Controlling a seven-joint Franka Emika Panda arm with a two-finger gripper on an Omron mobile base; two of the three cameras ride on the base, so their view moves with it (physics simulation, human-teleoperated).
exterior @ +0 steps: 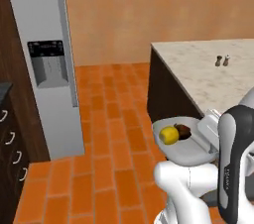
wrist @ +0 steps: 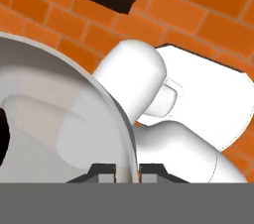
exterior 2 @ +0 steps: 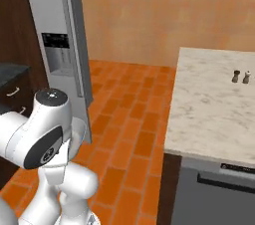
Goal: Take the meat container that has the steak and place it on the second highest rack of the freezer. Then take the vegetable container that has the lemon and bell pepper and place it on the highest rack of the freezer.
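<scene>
The bowl (exterior: 186, 146) hangs in mid-air over the orange tile floor (exterior: 104, 134), just off the dark end of the island, carried by the arm at its right side. Inside it sit the lemon (exterior: 169, 135) and, touching it on the right, the dark red pepper (exterior: 183, 131). Bowl is roughly level, lemon toward its left half.

In the hand view the fingers (wrist: 127, 172) sit close together, one tip either side of the bowl's thick rim (wrist: 130, 144), so they're clamped on the rim w/ only the wall between them. Pale inner wall of the bowl curves off to the left there; a dark patch at the far left edge is prob. the pepper, though too little of it shows to be sure.

Freezer (exterior: 44, 59) stands tall and grey at the left, well apart from the bowl, w/ a dark dispenser panel (exterior: 47, 62) on its front and a long upright handle (exterior: 68, 52). From the right base view its door (exterior 2: 79, 55) looks swung out edge-on. Dark wood cabinets flank it.

The marble counter (exterior: 208, 74) on the right carries two small shakers (exterior: 222, 60) side by side, near the far end. A grey appliance front (exterior 2: 219, 189) sits under the counter's near edge.
</scene>
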